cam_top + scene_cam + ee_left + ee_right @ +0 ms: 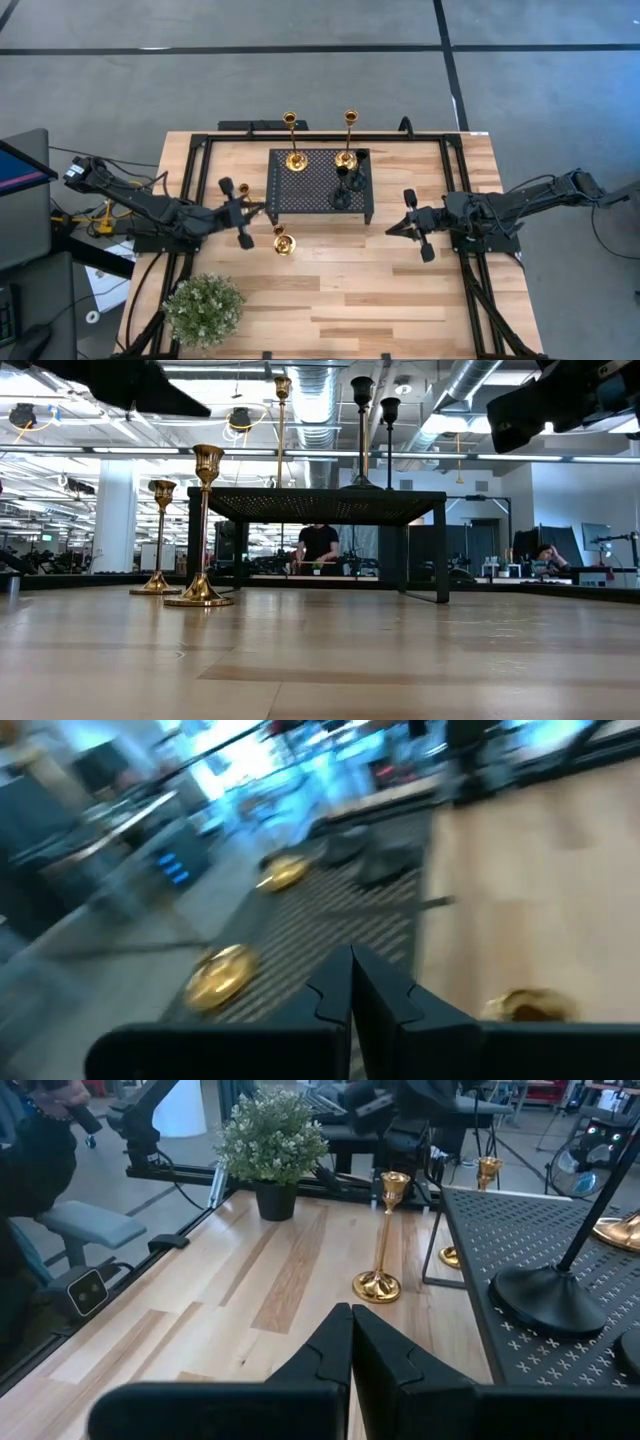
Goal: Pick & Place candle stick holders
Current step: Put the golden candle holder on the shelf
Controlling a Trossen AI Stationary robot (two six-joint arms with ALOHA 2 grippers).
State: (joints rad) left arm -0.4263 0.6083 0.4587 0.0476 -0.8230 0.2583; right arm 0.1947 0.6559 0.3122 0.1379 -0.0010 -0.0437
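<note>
A black perforated stand (320, 185) holds two tall gold candle stick holders (292, 158) (346, 158) on their round bases, and two black ones (342, 196) (359, 178). Two more gold holders stand upright on the wood: one (284, 243) in front of the stand's left corner, also in the right wrist view (383, 1240), and one (243, 189) by the stand's left side. My left gripper (260, 209) hovers shut between these two, pointing at the stand; its shut fingers (350, 995) show in its wrist view. My right gripper (393, 229) hovers shut off the stand's near right corner (350, 1335).
A green potted plant (203, 308) sits at the table's near left corner. Black rails (190, 180) run along the left, far and right edges. Bare wood (360, 300) lies in front of the stand. People (319, 548) are in the room beyond the table.
</note>
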